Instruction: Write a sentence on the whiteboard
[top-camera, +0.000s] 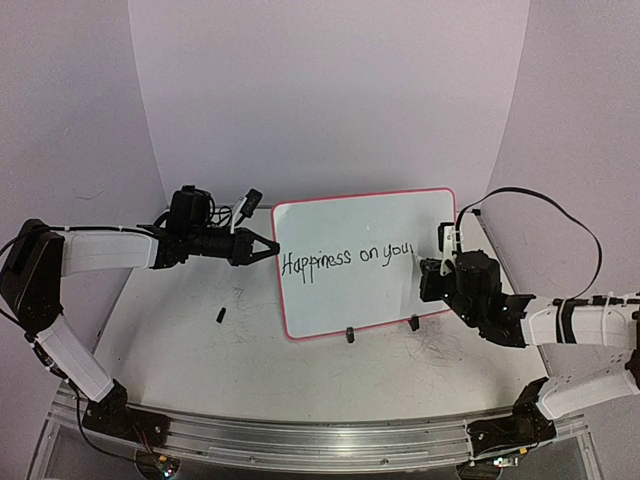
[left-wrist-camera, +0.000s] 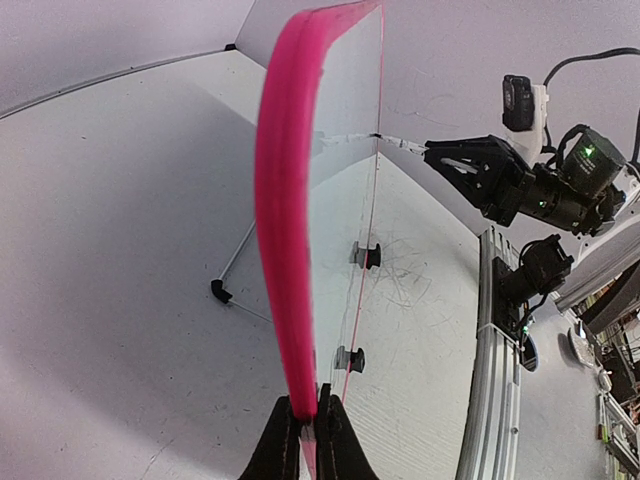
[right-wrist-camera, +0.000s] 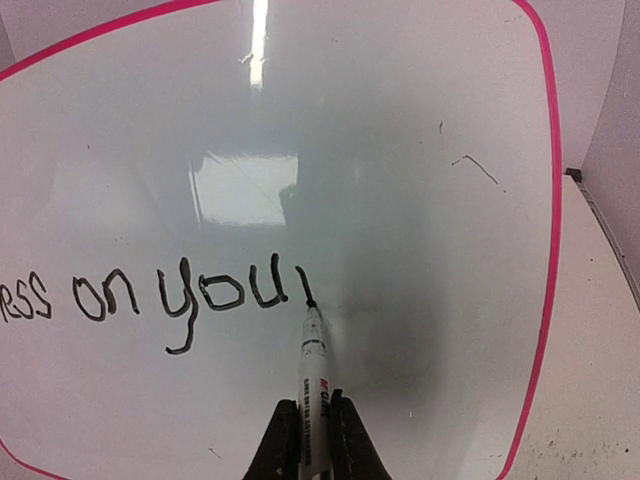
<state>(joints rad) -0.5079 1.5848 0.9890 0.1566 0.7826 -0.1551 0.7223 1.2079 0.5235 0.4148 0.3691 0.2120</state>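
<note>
Right wrist view showed the right end effector (right-wrist-camera: 312, 408) clamped on a marker (right-wrist-camera: 313, 350), its tip touching the whiteboard (right-wrist-camera: 420, 150) at a short stroke just after the sentence (right-wrist-camera: 170, 295), which read "Happiness on you"; left wrist view showed the left end effector (left-wrist-camera: 308, 415) pinched shut on the board's red rim; the whiteboard stood upright on two black clip feet (top-camera: 350, 335) mid-counter (top-camera: 180, 350); a small black piece (top-camera: 220, 315) lay on the left arm's side of it.
</note>
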